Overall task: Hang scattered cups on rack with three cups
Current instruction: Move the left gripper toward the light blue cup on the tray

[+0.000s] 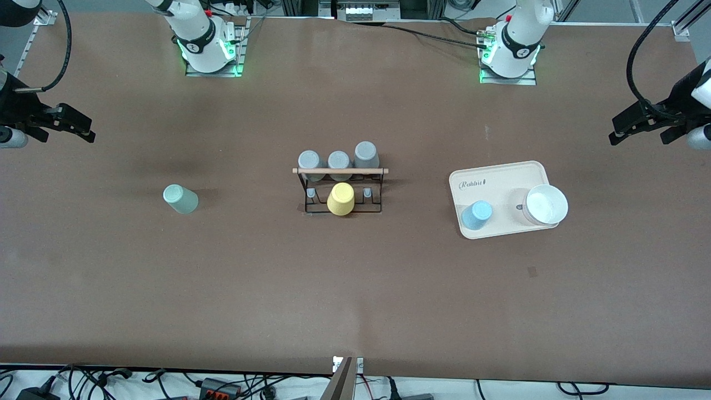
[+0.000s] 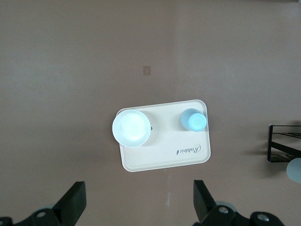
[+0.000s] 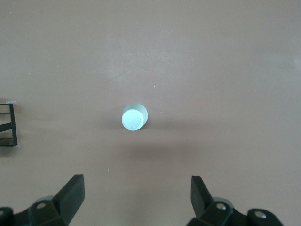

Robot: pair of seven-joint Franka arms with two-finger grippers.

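The black wire rack [image 1: 375,191] with a wooden rod stands mid-table. Three grey cups [image 1: 339,160] sit on its row farther from the front camera and a yellow cup [image 1: 341,199] on its nearer row. The mint green cup [image 1: 180,199] stands on the bare table toward the right arm's end, also in the right wrist view [image 3: 134,117]. The light blue cup [image 1: 476,215] stands on a cream tray [image 1: 500,180], also in the left wrist view [image 2: 194,120]. My left gripper [image 1: 615,130] [image 2: 139,200] and right gripper [image 1: 90,129] [image 3: 136,197] are open, empty and high over the table's ends.
A wider white bowl-like cup [image 1: 547,204] stands on the tray beside the blue cup, toward the left arm's end. The rack's edge shows in the left wrist view [image 2: 282,146] and in the right wrist view [image 3: 9,125]. Cables lie along the table's near edge.
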